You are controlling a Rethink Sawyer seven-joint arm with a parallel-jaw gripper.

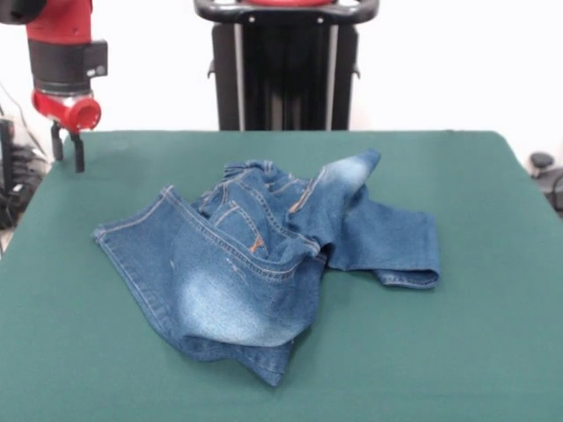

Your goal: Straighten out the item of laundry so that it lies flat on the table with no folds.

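Observation:
The item of laundry, a small pair of blue denim jeans with pale faded patches and orange stitching, lies crumpled in the middle of the dark green table. One leg is folded over toward the front, the other bends off to the right, and the waist is bunched up behind. My gripper hangs from the red arm at the far left corner of the table, well away from the jeans. Its two short black fingers stand a little apart with nothing between them.
The black pedestal rises behind the table's far edge. Dark cables and gear sit off the left side, and a small dark object lies beyond the right edge.

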